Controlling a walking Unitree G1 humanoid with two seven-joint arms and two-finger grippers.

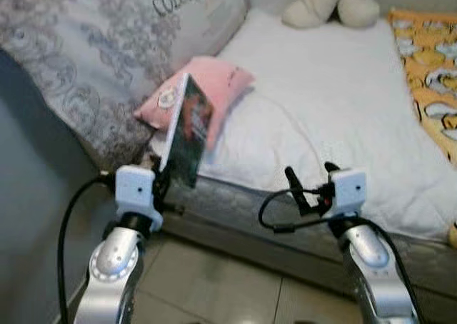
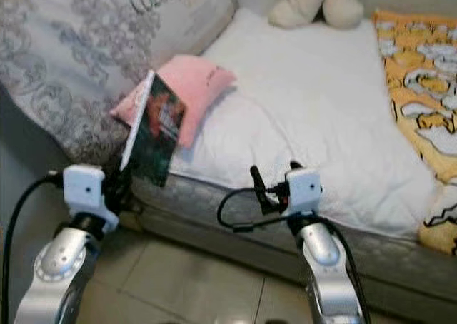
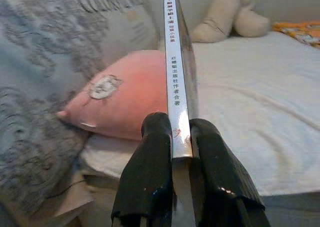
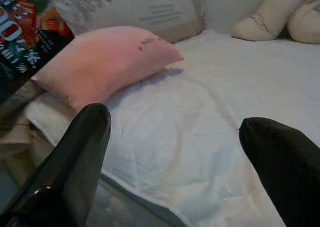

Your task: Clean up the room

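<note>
The book (image 1: 189, 131) is held upright on its edge in the left gripper (image 3: 181, 137), whose two black fingers (image 3: 150, 172) are pressed together on the lower end of the spine, so the thin book stands between them with its dark, colourful cover turned toward the robot's right. It hangs in the air at the near edge of the bed (image 1: 321, 110), just in front of a small pink pillow (image 1: 214, 88), and it does not seem to rest on anything. The right gripper (image 4: 175, 152) is beside it, above the same edge of the bed, with its fingers spread wide and nothing between them. Behind the pink pillow a large grey patterned cushion (image 1: 86, 53) leans against the side, and a beige soft toy (image 1: 332, 3) lies at the far end of the white cover, near a yellow patterned blanket (image 1: 428, 74). Below the grippers is a tiled floor (image 1: 214, 288). In my judgement the cleaning is only partly done: the book is already picked up and is being carried, but it is not yet put in any place. Where it should go I cannot tell from here, and the toy and pillows are perhaps still to be arranged.
</note>
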